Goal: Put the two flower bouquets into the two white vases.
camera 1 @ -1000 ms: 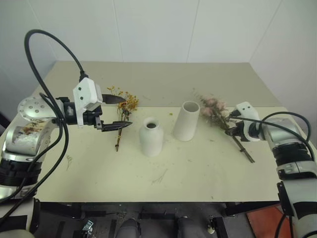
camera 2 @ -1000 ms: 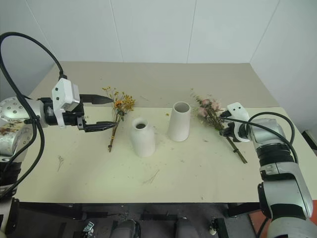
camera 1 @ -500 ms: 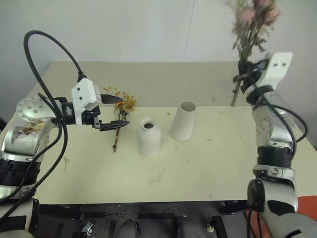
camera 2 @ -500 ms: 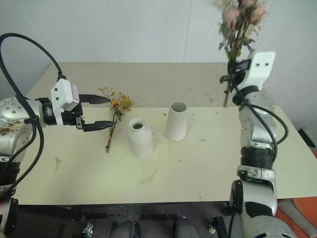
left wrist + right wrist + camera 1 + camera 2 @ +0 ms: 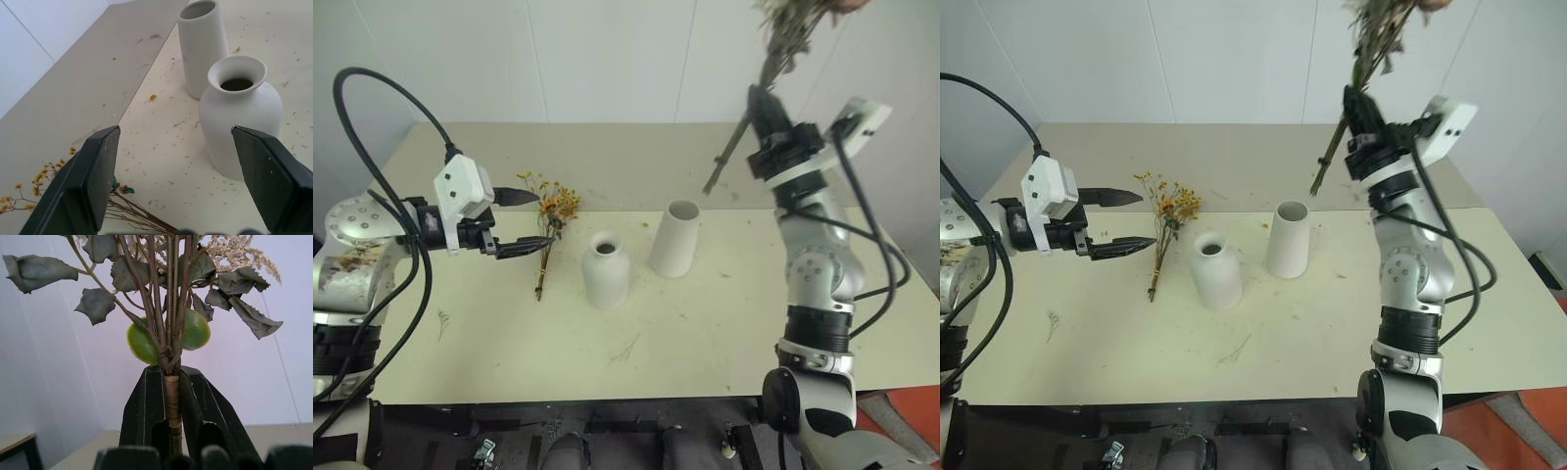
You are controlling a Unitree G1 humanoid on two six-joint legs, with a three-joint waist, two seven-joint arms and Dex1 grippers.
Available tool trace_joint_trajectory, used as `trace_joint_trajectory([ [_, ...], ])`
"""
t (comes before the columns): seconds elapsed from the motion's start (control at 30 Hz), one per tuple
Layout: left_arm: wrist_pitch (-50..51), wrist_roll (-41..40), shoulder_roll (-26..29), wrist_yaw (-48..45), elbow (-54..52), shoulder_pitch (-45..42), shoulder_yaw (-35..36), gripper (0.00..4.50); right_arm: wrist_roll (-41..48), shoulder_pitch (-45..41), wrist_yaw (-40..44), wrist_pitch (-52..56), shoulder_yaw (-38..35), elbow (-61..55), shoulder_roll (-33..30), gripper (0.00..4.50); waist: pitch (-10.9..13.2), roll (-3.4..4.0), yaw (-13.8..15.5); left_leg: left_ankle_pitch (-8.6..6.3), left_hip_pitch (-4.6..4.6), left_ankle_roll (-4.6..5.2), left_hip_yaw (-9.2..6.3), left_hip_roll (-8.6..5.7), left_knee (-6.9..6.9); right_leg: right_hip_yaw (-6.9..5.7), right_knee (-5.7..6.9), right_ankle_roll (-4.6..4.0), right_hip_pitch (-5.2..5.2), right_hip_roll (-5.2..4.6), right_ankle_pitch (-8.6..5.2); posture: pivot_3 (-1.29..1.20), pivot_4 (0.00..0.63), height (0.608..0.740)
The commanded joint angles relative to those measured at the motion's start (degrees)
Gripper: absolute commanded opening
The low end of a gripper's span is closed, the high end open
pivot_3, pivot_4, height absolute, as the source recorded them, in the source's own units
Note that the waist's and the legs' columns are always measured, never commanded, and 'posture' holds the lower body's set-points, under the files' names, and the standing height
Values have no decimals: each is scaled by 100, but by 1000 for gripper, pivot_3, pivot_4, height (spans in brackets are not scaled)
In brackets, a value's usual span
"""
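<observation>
While the right gripper clamps the pink rose bouquet high and tilted, its stem end pointing down toward the tall white vase just below, the left gripper hangs open beside the yellow-orange bunch lying on the table.

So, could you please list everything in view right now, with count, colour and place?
Short bottle-shaped vase: one, white, upright near the table's middle.
Tall tapered vase: one, white, upright just right of the short one.
Yellow-orange bouquet: one, lying on the table left of the short vase.
Rose bouquet: one, green leaves, dark stems, held high above the table.
Table: one, cream, littered with plant bits.
Left gripper: black, open, above the table beside the yellow-orange bouquet.
Right gripper: black, shut on the rose bouquet's stems.
</observation>
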Motion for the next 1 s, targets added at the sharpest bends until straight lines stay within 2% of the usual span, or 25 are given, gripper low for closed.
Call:
trace_joint_trajectory([
  [0.03, 38, -96, 112, 64, -206, -29, 241, 3951, 57, 75, 136, -176, 45, -207, 15, 185, 0, 0, 8, 0, 0, 0, 0, 0, 0, 0, 0, 0, 0, 0, 0, 0, 150, 740],
  [0.63, 110, -65, 197, 158, -339, 94, 363, 3951, -459, 240, 443, -1116, 408, 695, 422, 185, 1, 1, -13, 0, 1, 0, 0, 0, -1, 0, -1, 0, -1, 0, 0, 0, 150, 740],
  [0.9, 155, -115, 256, 182, -448, 199, 454, 3951, -473, 535, 715, -1234, 502, 703, 440, 185, 1, 2, -6, 0, 1, 0, 0, 0, -1, 0, -1, 0, -1, 0, 0, 0, 150, 740],
  [0.97, 155, -112, 249, 187, -446, 195, 445, 3951, -459, 580, 759, -1243, 494, 670, 443, 904, 1, 2, -6, 0, 2, 0, 0, 0, 0, 0, -1, 0, -1, 0, 0, 0, 150, 740],
  [1.0, 152, -111, 241, 188, -441, 191, 439, 3951, -455, 609, 799, -1247, 500, 644, 436, 1078, 1, 2, -7, 0, 4, 0, 0, 0, 0, 0, -2, 0, 0, 1, 0, 0, 150, 740],
])
